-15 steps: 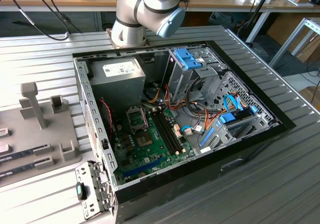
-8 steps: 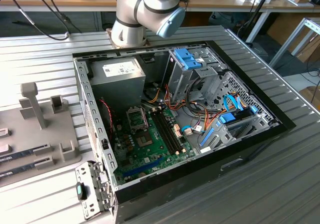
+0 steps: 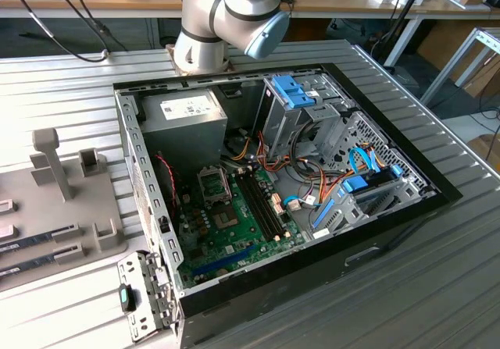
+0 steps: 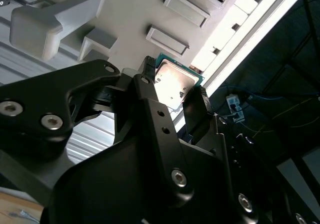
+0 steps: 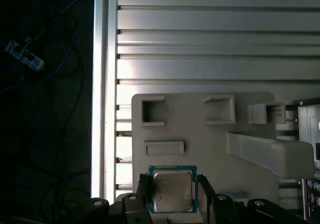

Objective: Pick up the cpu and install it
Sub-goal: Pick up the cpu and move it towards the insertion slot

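Cpu gripped in the jaws over the grey tray.
In both wrist views the cpu (image 5: 172,190) (image 4: 176,83) sits clamped between the black fingers (image 5: 143,193), silver top showing, above the tray's (image 5: 200,129) slots and tall post (image 5: 265,154) on the ribbed bench (image 5: 200,33). In the exterior view the open case (image 3: 137,162) lies beside the tray, its socket (image 3: 214,183) between power supply (image 3: 191,119) and memory sticks (image 3: 259,202).
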Robot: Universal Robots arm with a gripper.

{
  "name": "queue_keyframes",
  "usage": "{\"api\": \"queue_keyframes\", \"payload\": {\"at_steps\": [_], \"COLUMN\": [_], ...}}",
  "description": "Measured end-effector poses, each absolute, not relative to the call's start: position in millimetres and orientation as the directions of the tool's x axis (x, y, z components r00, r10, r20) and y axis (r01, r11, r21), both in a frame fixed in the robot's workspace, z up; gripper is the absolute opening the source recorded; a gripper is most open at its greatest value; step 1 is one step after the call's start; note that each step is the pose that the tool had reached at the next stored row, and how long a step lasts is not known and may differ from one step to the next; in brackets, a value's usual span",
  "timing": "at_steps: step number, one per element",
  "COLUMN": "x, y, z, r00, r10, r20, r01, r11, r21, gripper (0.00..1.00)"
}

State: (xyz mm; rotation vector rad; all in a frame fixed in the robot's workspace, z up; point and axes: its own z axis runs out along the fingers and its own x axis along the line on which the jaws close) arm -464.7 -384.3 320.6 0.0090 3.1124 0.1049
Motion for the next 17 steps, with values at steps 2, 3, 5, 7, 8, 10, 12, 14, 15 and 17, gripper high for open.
{"api": "queue_keyframes", "payload": {"at_steps": [2, 3, 5, 7, 8, 10, 12, 14, 15, 17], "x": [-464.7, -464.6, -464.5, -464.4, -464.4, -464.4, -464.4, -464.4, -464.4, -464.4], "y": [-384.3, -384.4, -384.3, -384.3, -384.3, -384.4, -384.4, -384.3, -384.4, -384.4], "z": [322.0, 322.1, 322.2, 322.4, 322.7, 323.5, 324.4, 325.5, 326.7, 328.0], "r00": [-1.000, -1.000, -1.000, -1.000, -1.000, -1.000, -1.000, -1.000, -1.000, -1.000], "r10": [0.007, 0.007, 0.007, 0.007, 0.007, 0.007, 0.007, 0.007, 0.007, 0.007], "r20": [-0.027, -0.027, -0.027, -0.027, -0.027, -0.027, -0.027, -0.027, -0.027, -0.027], "r01": [0.005, 0.005, 0.005, 0.005, 0.005, 0.005, 0.005, 0.005, 0.005, 0.005], "r11": [0.998, 0.998, 0.998, 0.998, 0.998, 0.998, 0.998, 0.998, 0.998, 0.998], "r21": [0.069, 0.070, 0.070, 0.070, 0.070, 0.070, 0.070, 0.070, 0.070, 0.070], "gripper": [0.47, 0.47, 0.47, 0.47, 0.47, 0.47, 0.47, 0.47, 0.47, 0.47]}}
